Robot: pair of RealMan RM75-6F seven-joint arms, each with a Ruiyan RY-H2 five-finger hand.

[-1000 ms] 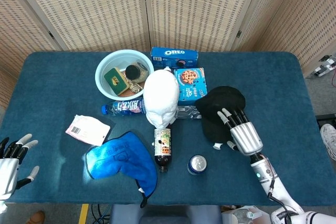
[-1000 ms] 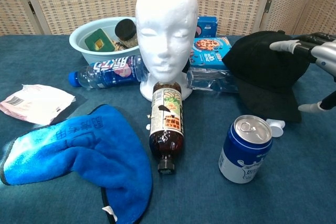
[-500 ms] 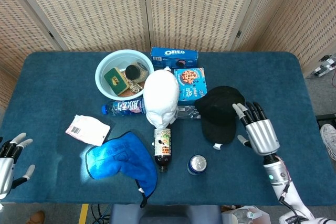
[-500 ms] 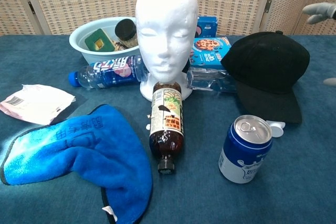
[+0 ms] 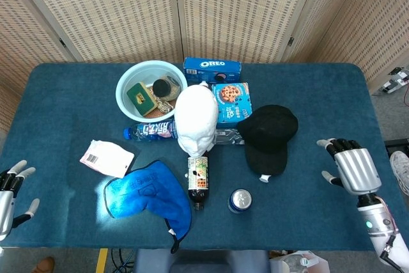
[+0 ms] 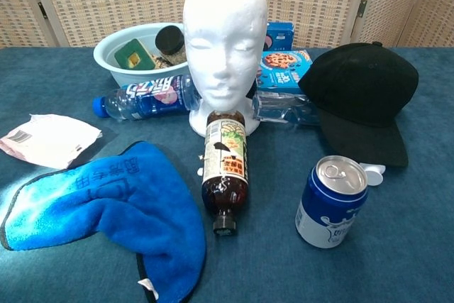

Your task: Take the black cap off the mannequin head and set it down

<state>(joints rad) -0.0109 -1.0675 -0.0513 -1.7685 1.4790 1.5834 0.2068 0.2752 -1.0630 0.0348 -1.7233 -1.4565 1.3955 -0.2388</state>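
While both hands hang empty, fingers spread | right hand (image 5: pixel 351 169) near table's (image 5: pixel 332 94) right edge | left hand (image 5: pixel 9 190) at left edge | black cap (image 5: pixel 269 135) on table beside bare mannequin head (image 5: pixel 196 119)

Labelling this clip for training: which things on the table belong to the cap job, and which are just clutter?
Job: black cap, mannequin head, right hand.
Clutter: basin, Oreo box, cookie box, water bottle, brown bottle, can, blue cloth, white packet.

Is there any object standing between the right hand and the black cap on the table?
Nothing visible does. In the head view, only bare blue tablecloth lies between the right hand and the black cap. The cap rests on the table beside the mannequin head; the hand holds nothing.
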